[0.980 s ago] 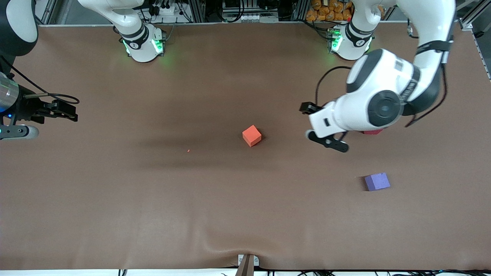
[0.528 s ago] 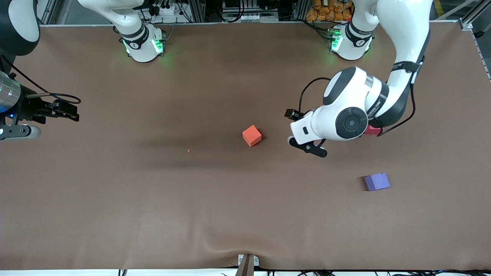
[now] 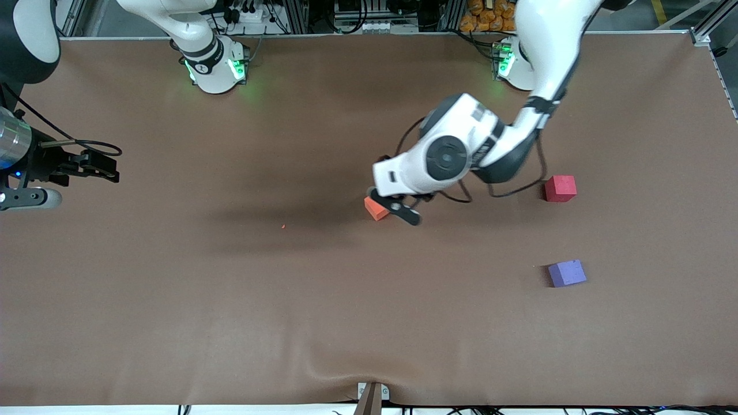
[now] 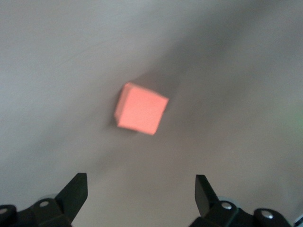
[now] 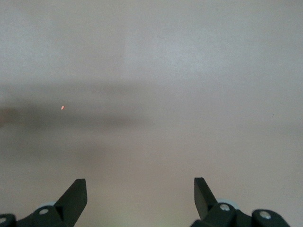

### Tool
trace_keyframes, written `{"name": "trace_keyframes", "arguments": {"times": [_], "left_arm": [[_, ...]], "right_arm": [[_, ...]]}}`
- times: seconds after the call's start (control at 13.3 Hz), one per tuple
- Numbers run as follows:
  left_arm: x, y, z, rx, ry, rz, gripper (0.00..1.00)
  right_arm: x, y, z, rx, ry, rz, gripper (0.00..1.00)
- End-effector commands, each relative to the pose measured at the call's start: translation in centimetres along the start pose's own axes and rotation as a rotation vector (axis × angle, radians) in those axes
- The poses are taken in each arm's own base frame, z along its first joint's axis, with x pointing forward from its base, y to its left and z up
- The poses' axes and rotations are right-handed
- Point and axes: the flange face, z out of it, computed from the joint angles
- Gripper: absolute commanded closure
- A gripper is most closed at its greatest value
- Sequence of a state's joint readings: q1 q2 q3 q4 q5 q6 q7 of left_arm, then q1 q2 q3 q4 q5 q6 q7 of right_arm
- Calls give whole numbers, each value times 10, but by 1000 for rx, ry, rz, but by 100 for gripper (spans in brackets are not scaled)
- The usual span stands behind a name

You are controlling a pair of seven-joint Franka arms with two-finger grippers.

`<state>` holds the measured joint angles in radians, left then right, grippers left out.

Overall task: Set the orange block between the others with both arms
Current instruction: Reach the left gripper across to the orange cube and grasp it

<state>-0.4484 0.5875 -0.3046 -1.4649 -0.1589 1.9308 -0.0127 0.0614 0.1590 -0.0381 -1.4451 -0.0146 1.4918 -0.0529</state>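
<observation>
Brown cloth covers the table (image 3: 230, 288) in the front view, and the orange block (image 3: 375, 209) lies near its middle, partly hidden by the left gripper (image 3: 394, 208), which hangs well above it with fingers spread and nothing held. The pinkish-red cube (image 3: 560, 188) sits well apart from the block toward the left arm's end of the table, and the purple cube (image 3: 567, 273) lies nearer the front camera than the red one. The right gripper (image 3: 95, 167) waits over the right arm's end of the table. In the left wrist view the orange block (image 4: 141, 108) rests on the cloth ahead of two wide-set fingertips (image 4: 73, 194). In the right wrist view the fingertips (image 5: 74, 195) stand apart over bare cloth with a tiny orange speck (image 5: 62, 108).
</observation>
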Motion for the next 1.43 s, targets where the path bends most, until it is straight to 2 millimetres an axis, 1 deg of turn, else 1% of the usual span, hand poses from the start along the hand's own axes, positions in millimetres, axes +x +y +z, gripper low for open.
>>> {"name": "trace_keyframes", "arguments": {"times": [0.0, 0.08, 0.15, 0.23, 0.3, 0.38, 0.45, 0.6, 0.68, 0.9, 1.21, 1.36], "left_arm": [[17, 0, 24, -2, 53, 133, 0], [20, 9, 30, 3, 76, 174, 0], [21, 26, 42, 31, 83, 221, 0], [22, 38, 59, 96, 74, 278, 0], [22, 51, 69, 145, 78, 315, 0], [22, 60, 82, 152, 74, 329, 0], [22, 65, 89, 155, 77, 340, 0], [22, 63, 104, 169, 62, 354, 0], [22, 61, 108, 190, 56, 367, 0], [19, 54, 114, 219, 40, 377, 0], [20, 42, 121, 240, 26, 373, 0], [20, 38, 129, 241, 15, 362, 0]], "right_arm": [[-2, -9, -4, -26, 6, -20, 0], [-2, -9, -4, -26, 6, -20, 0], [-2, -9, -4, -26, 6, -20, 0], [-3, -7, -4, -26, 6, -18, 0], [-3, -5, -4, -27, 5, -18, 0], [-3, -3, -4, -27, 7, -17, 0], [-2, -2, -4, -24, 5, -15, 0], [-2, -5, -3, -27, 4, -15, 0], [-2, -7, -4, -27, 4, -18, 0], [-2, 2, -3, -26, 4, -9, 0], [-2, 2, -2, -23, 2, -5, 0], [-1, 2, -1, -24, -1, -11, 0]]}}
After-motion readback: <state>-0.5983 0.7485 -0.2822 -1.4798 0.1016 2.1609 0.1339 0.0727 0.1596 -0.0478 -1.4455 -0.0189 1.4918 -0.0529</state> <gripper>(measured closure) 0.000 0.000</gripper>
